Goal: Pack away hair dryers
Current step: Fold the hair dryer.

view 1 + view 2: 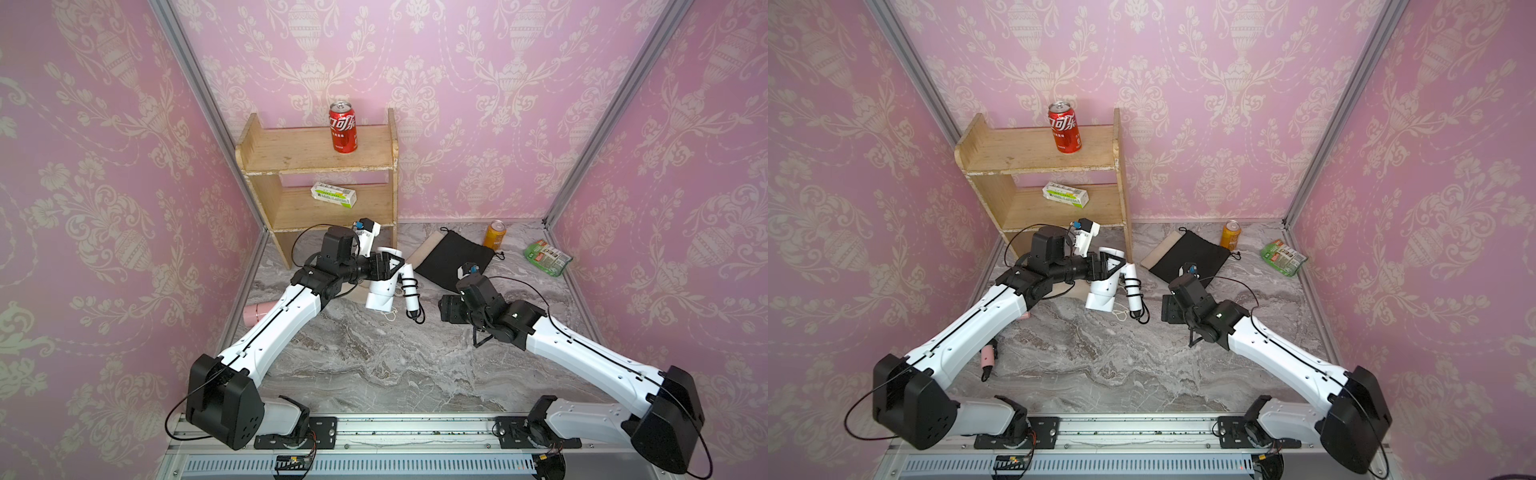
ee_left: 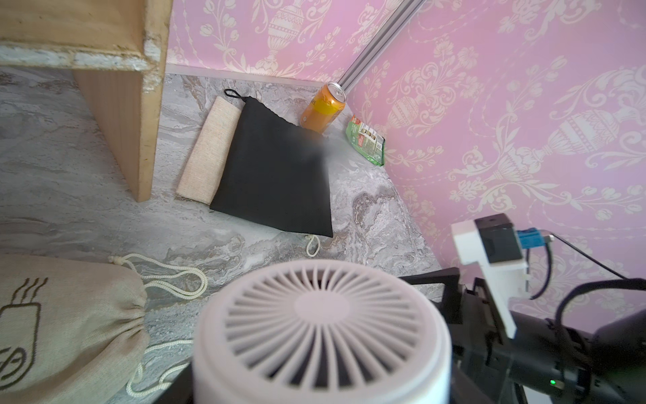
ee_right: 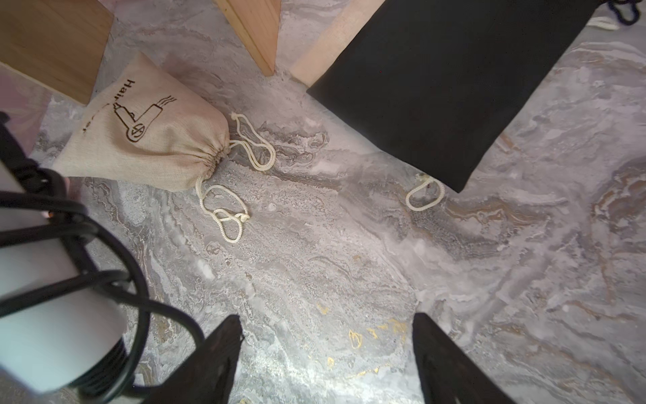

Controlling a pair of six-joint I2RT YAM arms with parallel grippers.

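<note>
Our left gripper (image 1: 390,266) clamps the white hair dryer (image 1: 380,297) near the shelf (image 1: 291,151) edge; our right gripper (image 3: 327,316) gapes over open marble table (image 3: 349,262).

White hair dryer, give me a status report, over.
Left gripper: jaws closed on white hair dryer. Right gripper: jaws open, empty, over the table. Black pouch flat on table; tied beige pouch near the dryer.
</note>
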